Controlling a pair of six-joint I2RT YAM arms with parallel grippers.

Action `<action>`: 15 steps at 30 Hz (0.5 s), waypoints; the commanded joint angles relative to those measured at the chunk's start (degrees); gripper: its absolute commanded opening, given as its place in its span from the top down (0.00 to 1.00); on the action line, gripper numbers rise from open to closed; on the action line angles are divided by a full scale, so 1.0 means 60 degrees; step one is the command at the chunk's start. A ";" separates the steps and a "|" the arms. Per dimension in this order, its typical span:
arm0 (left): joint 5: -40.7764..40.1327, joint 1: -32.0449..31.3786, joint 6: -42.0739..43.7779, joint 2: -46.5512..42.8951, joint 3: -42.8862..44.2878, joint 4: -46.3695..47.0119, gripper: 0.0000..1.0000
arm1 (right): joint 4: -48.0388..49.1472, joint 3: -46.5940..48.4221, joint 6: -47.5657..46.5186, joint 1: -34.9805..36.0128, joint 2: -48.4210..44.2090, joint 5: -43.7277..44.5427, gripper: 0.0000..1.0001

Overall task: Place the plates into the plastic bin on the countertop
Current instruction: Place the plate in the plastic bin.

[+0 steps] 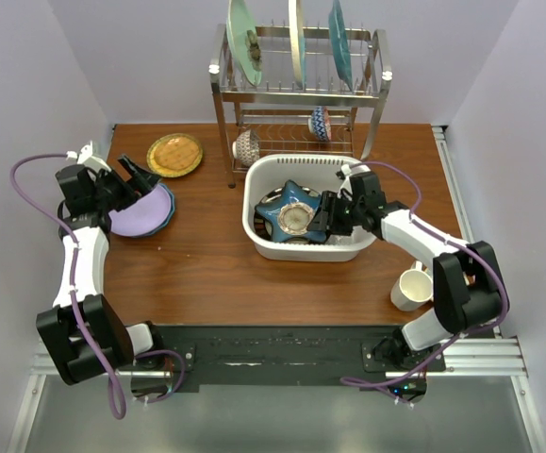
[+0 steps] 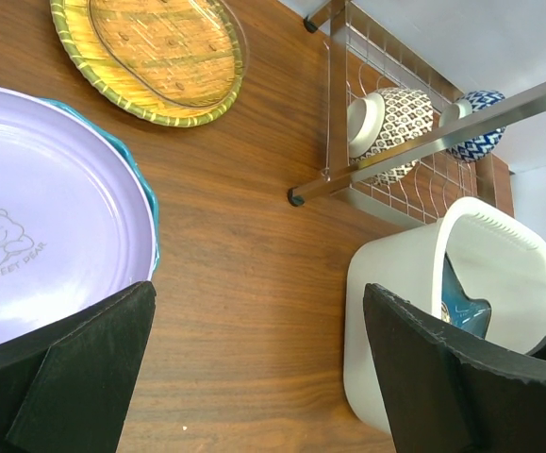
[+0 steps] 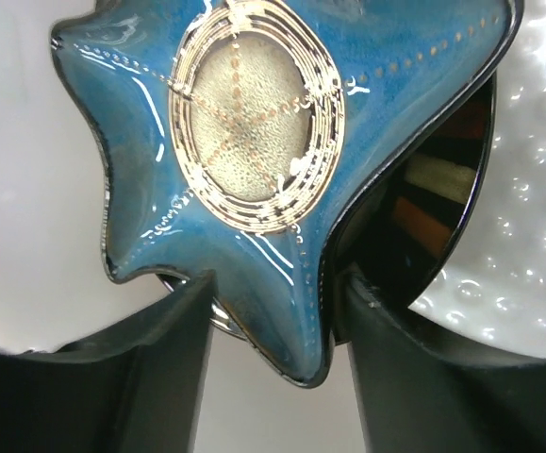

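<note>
I record a glossy glazed star plate (image 3: 254, 179), smooth white plastic bin (image 1: 301, 251), matt wood-grain countertop (image 1: 216, 274), and shiny steel rack (image 1: 282, 92).

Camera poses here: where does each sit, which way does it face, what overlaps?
Top external: above and behind the bases, looking down on the countertop; both arms show, left gripper and right gripper.
Left wrist: high over the wood, facing the wire rack and plastic bin; its open fingers at bottom.
Right wrist: inside the bin, close on the star-shaped plate; its fingers open around one point.
Shared: top and left wrist see the lavender plate and amber plate; all three see the star-shaped plate.
</note>
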 commanded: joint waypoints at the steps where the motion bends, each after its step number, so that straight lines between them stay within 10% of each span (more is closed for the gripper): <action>1: 0.0092 0.0060 0.0111 0.0071 -0.0033 0.0402 0.03 | -0.0220 0.0652 -0.0535 -0.0043 -0.0689 0.0714 0.32; 15: -0.0216 0.0031 -0.0021 0.1271 0.0610 0.0286 0.04 | -0.1174 0.1122 -0.1108 -0.0058 -0.1890 0.2092 0.03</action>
